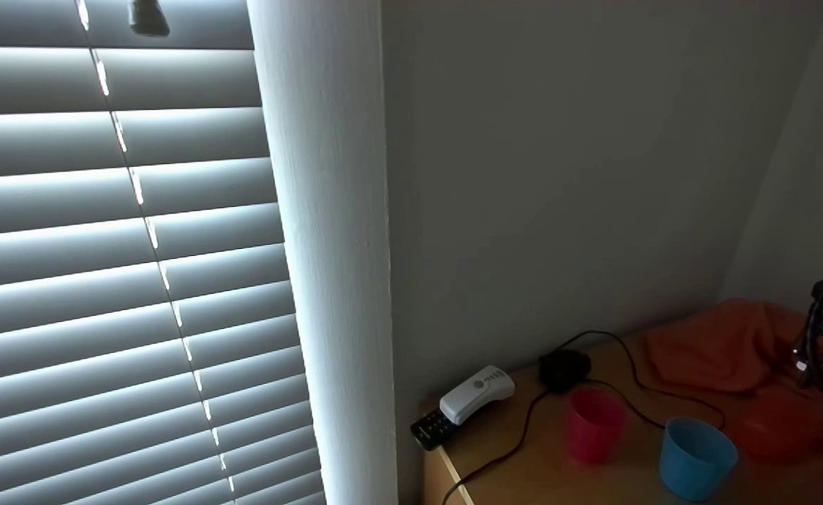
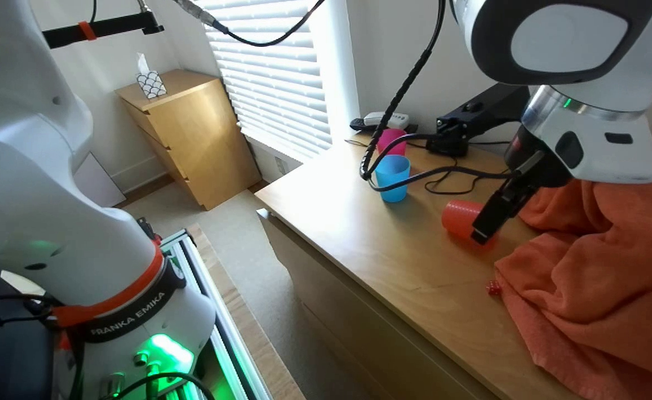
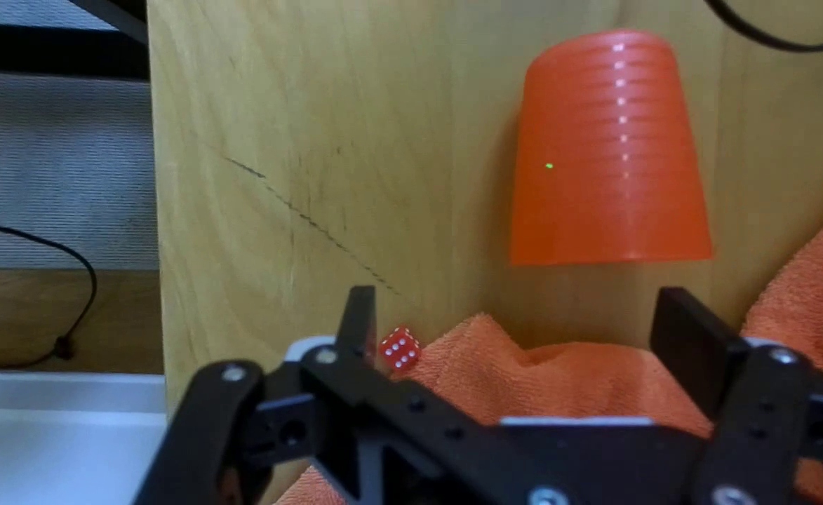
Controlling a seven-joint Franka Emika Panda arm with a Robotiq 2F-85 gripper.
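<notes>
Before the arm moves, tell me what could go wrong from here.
The orange cup lies on its side, so a nudge from the open end effector could roll it.
The die sits beside the towel; if the towel snags, it could sweep the die along or cover it.
In an exterior view, the cable passes in front of the blue cup and might tip it, though the gap is unclear.

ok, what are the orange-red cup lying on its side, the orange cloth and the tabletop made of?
Orange-red cup: likely plastic, semi-gloss; bright highlights line its ridged side.
Orange cloth: probably terry cotton or microfibre, matte; fuzzy nap, soft folds.
Tabletop: wood or wood-look laminate, satin; grain shows, but solid or veneer I can't tell.
</notes>
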